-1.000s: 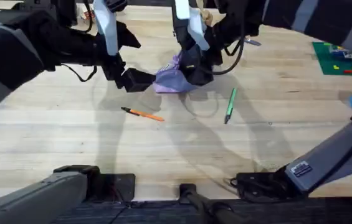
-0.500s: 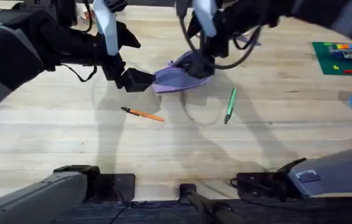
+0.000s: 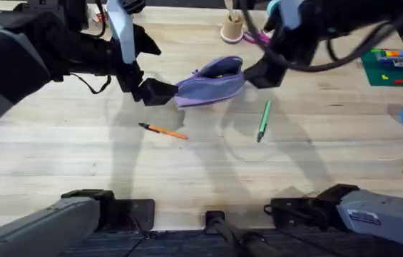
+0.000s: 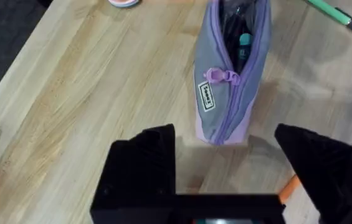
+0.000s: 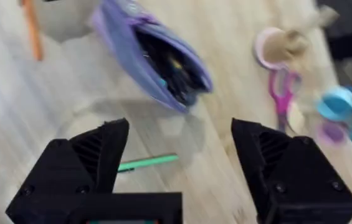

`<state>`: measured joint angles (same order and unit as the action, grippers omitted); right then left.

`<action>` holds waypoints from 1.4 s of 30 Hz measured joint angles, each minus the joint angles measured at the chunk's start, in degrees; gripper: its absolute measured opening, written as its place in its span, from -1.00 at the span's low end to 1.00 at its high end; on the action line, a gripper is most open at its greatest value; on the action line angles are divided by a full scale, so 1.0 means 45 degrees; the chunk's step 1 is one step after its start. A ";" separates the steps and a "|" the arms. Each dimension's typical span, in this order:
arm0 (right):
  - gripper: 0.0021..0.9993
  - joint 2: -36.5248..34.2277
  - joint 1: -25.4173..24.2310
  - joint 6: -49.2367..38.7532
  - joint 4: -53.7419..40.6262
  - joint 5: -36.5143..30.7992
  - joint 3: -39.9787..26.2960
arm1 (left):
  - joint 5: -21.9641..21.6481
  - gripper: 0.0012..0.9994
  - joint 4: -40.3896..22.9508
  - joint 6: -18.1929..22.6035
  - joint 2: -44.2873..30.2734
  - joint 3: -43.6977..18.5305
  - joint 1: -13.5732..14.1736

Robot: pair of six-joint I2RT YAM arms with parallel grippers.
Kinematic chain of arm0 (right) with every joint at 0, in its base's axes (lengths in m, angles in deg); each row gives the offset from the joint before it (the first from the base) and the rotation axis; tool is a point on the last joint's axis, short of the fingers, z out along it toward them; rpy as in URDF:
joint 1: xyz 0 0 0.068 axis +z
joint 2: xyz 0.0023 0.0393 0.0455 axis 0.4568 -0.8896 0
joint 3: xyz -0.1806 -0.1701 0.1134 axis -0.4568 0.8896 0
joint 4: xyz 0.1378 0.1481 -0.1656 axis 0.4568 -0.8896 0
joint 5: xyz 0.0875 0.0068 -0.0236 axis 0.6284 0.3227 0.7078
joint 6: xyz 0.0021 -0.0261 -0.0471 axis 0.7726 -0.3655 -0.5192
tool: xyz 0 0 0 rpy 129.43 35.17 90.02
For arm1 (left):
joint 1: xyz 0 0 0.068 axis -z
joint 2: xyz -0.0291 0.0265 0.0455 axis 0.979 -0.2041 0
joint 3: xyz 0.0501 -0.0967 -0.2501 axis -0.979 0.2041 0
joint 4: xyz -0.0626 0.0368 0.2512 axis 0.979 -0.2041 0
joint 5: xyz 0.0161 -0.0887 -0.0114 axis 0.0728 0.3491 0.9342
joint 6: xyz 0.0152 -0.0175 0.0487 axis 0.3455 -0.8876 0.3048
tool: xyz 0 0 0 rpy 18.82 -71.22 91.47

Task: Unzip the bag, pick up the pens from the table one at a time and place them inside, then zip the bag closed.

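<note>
Bag (image 3: 212,81) was unzipped mid-table; your right gripper (image 3: 262,71), jaws wide and empty, had the green pen (image 3: 263,120) at its 6 o'clock, axis 12–6; left gripper (image 3: 151,91), wide, sat at the bag's end.

Table (image 3: 187,171) — bag (image 3: 212,80), orange pen (image 3: 162,130), green pen (image 3: 263,120).

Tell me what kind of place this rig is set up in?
Probably a lab or craft workbench: a pale plank table with stationery on it, namely a purple bag, an orange pen and a green pen, with scissors and a green board of small coloured pieces towards the far side.
</note>
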<state>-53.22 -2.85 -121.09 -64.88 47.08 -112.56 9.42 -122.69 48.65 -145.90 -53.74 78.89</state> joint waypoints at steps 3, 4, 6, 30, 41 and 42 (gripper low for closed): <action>0.99 0.0684 -0.0087 0.1106 -0.0012 -0.0884 0.0009 | 0.0000 0.99 0.0002 0.0000 -0.0001 0.0000 -0.0001; 0.99 0.0882 -0.0174 0.1632 -0.0037 -0.1166 0.0025 | -0.0003 0.99 -0.0003 0.0000 0.0000 0.0000 -0.0003; 0.99 0.1135 -0.0399 0.2636 -0.0108 -0.1658 0.0078 | 0.0000 0.99 0.0002 0.0000 0.0003 0.0000 0.0000; 0.99 0.1406 -0.2009 1.4319 -0.1526 -0.2625 0.0367 | 0.0000 0.99 0.0007 0.0000 -0.0002 0.0000 -0.0001; 0.99 0.1406 -0.1997 1.5487 -0.1885 -0.2153 0.2032 | 0.0000 0.99 0.0007 0.0000 0.0001 0.0000 -0.0005; 0.99 0.1403 -0.1994 1.5620 -0.1681 -0.2037 0.2548 | 0.0000 0.99 0.0007 0.0000 0.0003 0.0000 -0.0003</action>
<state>-46.90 -11.83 -50.79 -72.45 37.92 -101.10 9.42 -122.66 48.65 -145.89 -53.74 78.88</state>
